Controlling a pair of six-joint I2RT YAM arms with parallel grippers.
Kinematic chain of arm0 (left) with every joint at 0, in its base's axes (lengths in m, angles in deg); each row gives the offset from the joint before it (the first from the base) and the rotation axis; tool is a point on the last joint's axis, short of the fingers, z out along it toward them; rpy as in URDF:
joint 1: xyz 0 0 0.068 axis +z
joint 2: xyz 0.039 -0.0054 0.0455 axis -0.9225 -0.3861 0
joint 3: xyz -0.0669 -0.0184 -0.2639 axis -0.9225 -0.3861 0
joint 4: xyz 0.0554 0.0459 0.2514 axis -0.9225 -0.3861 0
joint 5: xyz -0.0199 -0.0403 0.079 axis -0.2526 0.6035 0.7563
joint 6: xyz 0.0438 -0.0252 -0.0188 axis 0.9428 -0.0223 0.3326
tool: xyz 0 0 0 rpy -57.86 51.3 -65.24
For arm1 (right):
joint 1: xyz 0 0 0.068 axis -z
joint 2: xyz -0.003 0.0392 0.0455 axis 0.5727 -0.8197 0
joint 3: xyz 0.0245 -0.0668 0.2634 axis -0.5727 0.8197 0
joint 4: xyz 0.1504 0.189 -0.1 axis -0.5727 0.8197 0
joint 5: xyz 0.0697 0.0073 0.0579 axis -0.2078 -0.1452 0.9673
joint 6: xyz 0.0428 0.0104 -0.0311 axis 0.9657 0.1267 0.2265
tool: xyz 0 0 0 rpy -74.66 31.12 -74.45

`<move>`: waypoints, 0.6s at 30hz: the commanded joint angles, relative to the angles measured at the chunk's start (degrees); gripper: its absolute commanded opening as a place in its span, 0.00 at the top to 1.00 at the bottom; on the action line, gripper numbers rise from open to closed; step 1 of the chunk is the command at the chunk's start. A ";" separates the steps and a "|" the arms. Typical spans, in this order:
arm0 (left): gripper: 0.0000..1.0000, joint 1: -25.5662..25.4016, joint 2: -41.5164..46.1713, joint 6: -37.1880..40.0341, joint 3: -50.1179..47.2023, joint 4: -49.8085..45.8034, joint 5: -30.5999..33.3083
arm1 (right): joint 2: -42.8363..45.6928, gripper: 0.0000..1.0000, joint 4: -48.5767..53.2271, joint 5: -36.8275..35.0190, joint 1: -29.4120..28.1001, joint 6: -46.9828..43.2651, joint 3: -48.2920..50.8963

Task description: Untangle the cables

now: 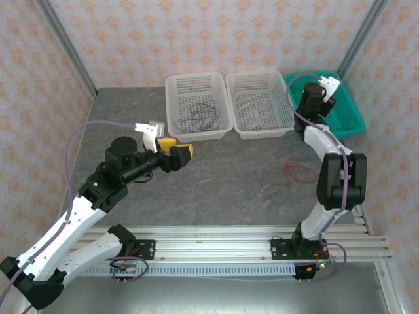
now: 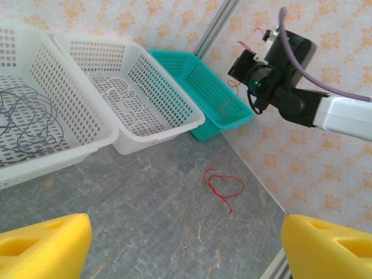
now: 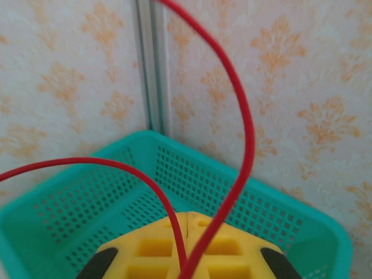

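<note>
Between the shut fingers of the right tool (image 3: 189, 244) a red cable (image 3: 247, 133) was pinched, both strands arching up and away, with the teal basket (image 3: 70, 203) directly beneath the tool. I judged the sorting well along: ahead of the left tool (image 2: 186, 247), the dark purple cable (image 1: 201, 114) lay in one white basket (image 1: 177, 85) and the white cable (image 2: 125, 96) in the second white basket (image 2: 174, 125). The left tool hung over the table (image 2: 145, 192), fingers wide, gripping nothing. Ahead of it and to the right lay a red loop (image 2: 224, 185); whether it joined the held cable I could not tell. The next move, I reckoned, called for lowering and releasing into the teal basket.
</note>
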State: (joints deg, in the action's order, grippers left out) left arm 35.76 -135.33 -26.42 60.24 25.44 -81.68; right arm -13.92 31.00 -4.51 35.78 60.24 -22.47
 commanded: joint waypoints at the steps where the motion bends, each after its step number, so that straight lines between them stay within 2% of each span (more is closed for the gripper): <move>1: 0.15 -0.52 0.05 0.77 -0.47 1.89 -0.66 | -5.52 1.00 7.20 3.95 0.88 0.12 -6.08; 4: 0.15 -0.70 0.67 0.52 -1.10 1.85 -0.36 | -10.63 0.99 17.84 5.80 1.91 3.01 -12.33; 5: 0.15 -0.65 0.93 0.57 -1.20 1.47 -0.24 | -11.83 0.85 21.78 7.27 2.05 4.20 -14.20; 6: 0.15 -0.65 1.10 0.61 -1.39 1.04 -0.06 | -12.36 0.61 24.16 9.09 2.06 4.62 -14.97; 8: 0.14 -0.70 1.27 0.61 -1.63 0.46 0.32 | -12.03 0.27 25.89 11.80 2.06 6.85 -14.48; 9: 0.14 -0.67 1.30 0.57 -1.72 0.44 0.40 | -11.47 0.22 26.23 12.10 2.06 8.21 -13.98; 11: 0.14 -0.70 1.21 0.28 -1.81 0.60 0.35 | -9.99 0.17 27.24 12.30 2.06 9.40 -13.28; 18: 0.14 -0.73 -1.29 -0.43 -2.09 3.93 -0.92 | 1.25 0.16 27.53 16.58 2.06 13.72 -5.31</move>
State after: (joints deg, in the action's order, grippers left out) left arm 35.39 -135.57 -26.58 58.97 25.83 -81.59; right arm -20.63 57.21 9.68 37.51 70.09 -30.80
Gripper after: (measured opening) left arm 0.859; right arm 0.834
